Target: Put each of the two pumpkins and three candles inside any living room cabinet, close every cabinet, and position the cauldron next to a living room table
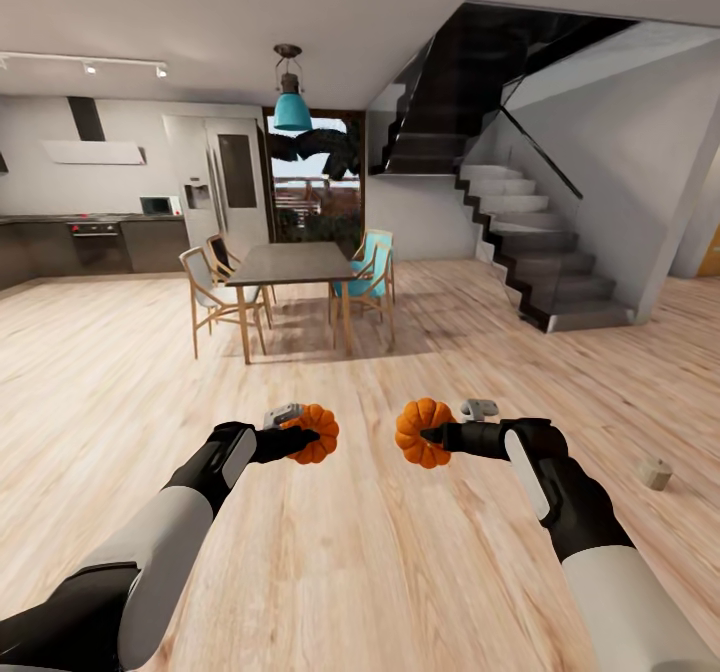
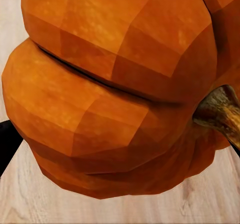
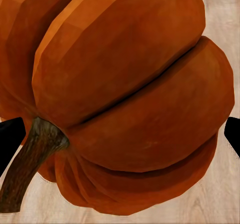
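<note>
Each arm holds an orange ribbed pumpkin above the wooden floor. My left gripper [image 1: 303,437] is shut on one pumpkin [image 1: 317,433], which looms close in the left wrist view as orange ribs [image 2: 115,94] with a brown stem at the side. My right gripper [image 1: 432,437] is shut on the other pumpkin [image 1: 423,432], seen close in the right wrist view [image 3: 125,99] with its dark stem. A small tan candle [image 1: 655,472] stands on the floor to the right of my right arm. The cabinet, the cauldron and the glass table are out of view.
A dark dining table [image 1: 295,264] with several wooden chairs stands ahead. A dark staircase [image 1: 520,242] climbs at the right. Kitchen cupboards [image 1: 95,242] and a fridge line the far left wall. Open wooden floor lies between me and the dining table.
</note>
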{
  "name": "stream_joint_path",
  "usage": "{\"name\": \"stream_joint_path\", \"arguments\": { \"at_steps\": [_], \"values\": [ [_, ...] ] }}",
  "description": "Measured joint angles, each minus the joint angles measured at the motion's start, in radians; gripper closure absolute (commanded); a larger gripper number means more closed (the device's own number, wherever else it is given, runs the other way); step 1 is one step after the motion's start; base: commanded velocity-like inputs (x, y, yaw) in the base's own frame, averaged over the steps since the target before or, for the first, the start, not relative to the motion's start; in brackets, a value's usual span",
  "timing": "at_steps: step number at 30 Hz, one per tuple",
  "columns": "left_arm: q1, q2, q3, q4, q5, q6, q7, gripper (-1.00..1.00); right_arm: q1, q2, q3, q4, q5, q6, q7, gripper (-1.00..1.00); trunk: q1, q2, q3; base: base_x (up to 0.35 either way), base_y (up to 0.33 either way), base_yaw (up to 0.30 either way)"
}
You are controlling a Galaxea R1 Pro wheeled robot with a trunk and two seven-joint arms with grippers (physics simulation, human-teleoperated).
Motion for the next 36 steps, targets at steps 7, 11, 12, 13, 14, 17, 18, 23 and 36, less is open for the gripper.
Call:
{"name": "stream_joint_path", "arguments": {
  "at_steps": [7,11,12,13,14,17,18,23,36],
  "values": [
    [0.000,0.000,0.000,0.001,-0.002,0.000,0.000,1.00,0.000,0.000,0.000,0.000,0.002,0.000,0.000,1.00,0.000,0.000,0.000,0.319,0.000,0.000],
    [0.001,0.000,0.000,0.001,-0.002,0.000,0.000,1.00,0.000,0.000,0.000,0.000,0.003,0.000,0.000,1.00,0.000,0.000,0.000,0.322,0.000,0.000],
    [0.001,0.000,0.000,0.001,-0.002,0.000,0.000,1.00,0.000,0.000,0.000,0.000,0.003,0.000,0.000,1.00,0.000,0.000,0.000,0.322,0.000,0.000],
    [0.001,0.000,0.000,0.000,-0.003,0.000,0.000,1.00,0.000,0.000,0.000,0.000,0.003,0.000,0.000,1.00,0.000,0.000,0.000,0.322,0.000,0.000],
    [0.001,0.000,0.000,0.000,-0.003,0.000,0.000,1.00,0.000,0.000,0.000,0.000,0.003,0.000,0.000,1.00,0.000,0.000,0.000,0.322,0.000,0.000],
    [0.000,0.000,0.000,0.001,-0.003,0.000,0.000,1.00,0.000,0.000,0.000,0.000,0.004,0.000,0.000,1.00,0.000,0.000,0.000,0.322,0.000,0.000],
    [0.000,0.000,0.000,0.001,-0.003,0.000,0.000,1.00,0.000,0.000,0.000,0.000,0.004,0.000,0.000,1.00,0.000,0.000,0.000,0.322,0.000,0.000],
    [0.000,0.000,0.000,0.001,-0.004,0.000,0.000,1.00,0.000,0.000,0.000,0.000,0.004,-0.001,0.000,1.00,0.000,0.000,0.000,0.322,0.000,0.000],
    [0.000,0.000,0.000,0.001,-0.004,0.000,0.000,1.00,0.000,0.000,0.000,0.000,0.004,0.000,0.000,1.00,0.000,0.000,0.000,0.322,0.000,0.000]
  ]
}}
